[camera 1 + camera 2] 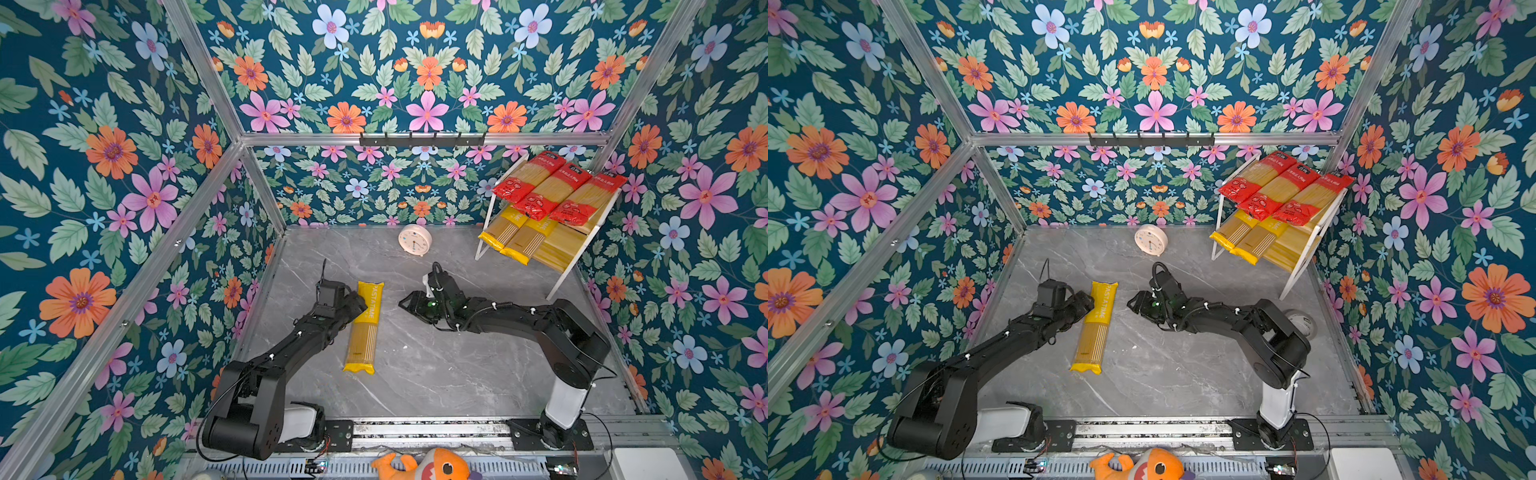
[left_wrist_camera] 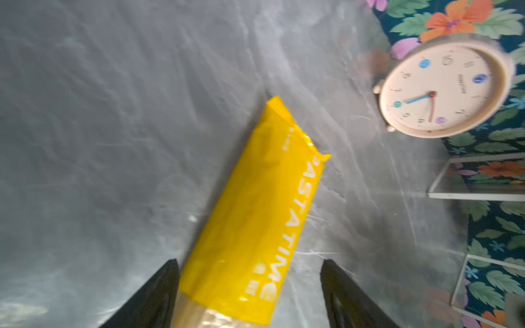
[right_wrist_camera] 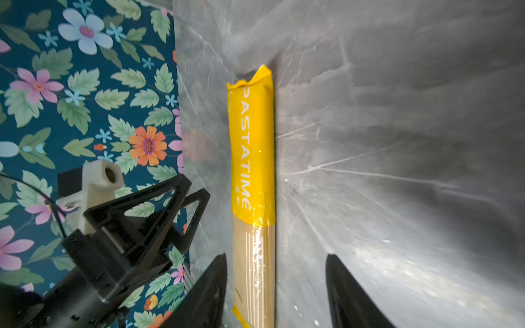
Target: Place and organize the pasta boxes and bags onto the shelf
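A grey marble tabletop [image 1: 436, 374] sits inside walls of dark floral wallpaper [image 1: 104, 166]. At the back right stands the two-tier shelf [image 1: 559, 249]. Three red spaghetti packets [image 1: 557, 191] lie side by side on its upper board and two yellow packets [image 1: 528, 241] on the lower one. A cream alarm clock [image 1: 414, 240] stands near the back wall, left of the shelf.

One yellow PASTATIME packet [image 1: 365, 328] lies flat on the tabletop, left of centre, running front to back. The left gripper [image 1: 357, 305] is at the packet's printed far half with its jaws spread wide to either side. In the left wrist view one finger [image 2: 159, 289] is right at the packet's edge and the other is clear of it, so it has no grip. The right gripper [image 1: 405, 305] hovers just right of the packet, apart from it, its jaws parted and empty.
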Available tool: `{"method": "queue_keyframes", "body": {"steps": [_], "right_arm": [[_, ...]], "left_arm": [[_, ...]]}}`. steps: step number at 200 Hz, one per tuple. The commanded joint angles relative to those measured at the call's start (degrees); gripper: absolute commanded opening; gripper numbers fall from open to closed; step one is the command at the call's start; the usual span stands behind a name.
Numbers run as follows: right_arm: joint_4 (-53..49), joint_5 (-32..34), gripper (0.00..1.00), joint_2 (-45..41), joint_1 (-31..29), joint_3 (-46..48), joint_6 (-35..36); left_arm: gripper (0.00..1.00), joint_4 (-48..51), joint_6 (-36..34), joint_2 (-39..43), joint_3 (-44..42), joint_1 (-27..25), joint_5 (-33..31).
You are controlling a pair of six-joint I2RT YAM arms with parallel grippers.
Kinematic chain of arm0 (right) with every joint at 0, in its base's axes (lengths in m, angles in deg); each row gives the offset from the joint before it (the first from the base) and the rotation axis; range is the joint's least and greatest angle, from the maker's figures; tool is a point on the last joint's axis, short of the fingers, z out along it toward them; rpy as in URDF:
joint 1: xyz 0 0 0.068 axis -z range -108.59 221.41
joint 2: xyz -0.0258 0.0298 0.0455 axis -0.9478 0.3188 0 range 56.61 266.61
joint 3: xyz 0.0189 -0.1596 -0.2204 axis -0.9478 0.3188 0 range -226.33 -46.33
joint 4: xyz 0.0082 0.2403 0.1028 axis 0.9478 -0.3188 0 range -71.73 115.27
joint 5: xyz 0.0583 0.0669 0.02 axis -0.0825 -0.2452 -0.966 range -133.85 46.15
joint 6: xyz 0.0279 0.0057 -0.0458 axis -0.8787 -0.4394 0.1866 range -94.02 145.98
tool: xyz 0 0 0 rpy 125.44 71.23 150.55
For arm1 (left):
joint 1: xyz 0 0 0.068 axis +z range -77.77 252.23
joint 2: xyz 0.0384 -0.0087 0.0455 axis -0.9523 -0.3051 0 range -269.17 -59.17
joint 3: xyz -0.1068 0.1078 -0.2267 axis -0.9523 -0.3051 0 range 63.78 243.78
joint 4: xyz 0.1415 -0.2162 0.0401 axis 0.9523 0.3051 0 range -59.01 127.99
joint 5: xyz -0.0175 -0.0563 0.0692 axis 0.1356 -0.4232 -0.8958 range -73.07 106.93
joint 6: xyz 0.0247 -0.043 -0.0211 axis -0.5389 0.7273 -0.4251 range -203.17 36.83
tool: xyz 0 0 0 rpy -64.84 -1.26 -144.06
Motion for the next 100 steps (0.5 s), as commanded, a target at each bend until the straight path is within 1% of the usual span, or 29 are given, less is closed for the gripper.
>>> {"method": "queue_keyframes", "body": {"steps": [1, 15, 44, 57, 100], "right_arm": [[-1.3, -0.9, 0.53, 3.1, -1.9, -3.5, -1.9], [-1.2, -0.9, 0.51, 5.5, -2.6, -5.8, -2.7], [-2.9, -1.8, 0.46, 10.2, -3.1, -10.7, -3.4], [-3.7, -2.0, 0.44, 12.1, -3.1, -12.4, -4.0], [-5.7, -2.6, 0.41, 17.4, -3.3, -17.6, -4.4]], "left_arm": [[0.77, 2.4, -5.3, 1.0, -2.1, 3.3, 5.9], [0.75, 1.6, -5.6, 1.5, -3.5, 3.3, 6.6], [0.66, -3.0, -2.3, 2.3, -7.1, 3.1, 9.5], [0.64, -3.7, -1.9, 2.7, -7.9, 3.0, 9.7], [0.53, -7.7, -0.3, 1.4, -9.7, 2.1, 11.0]]}}
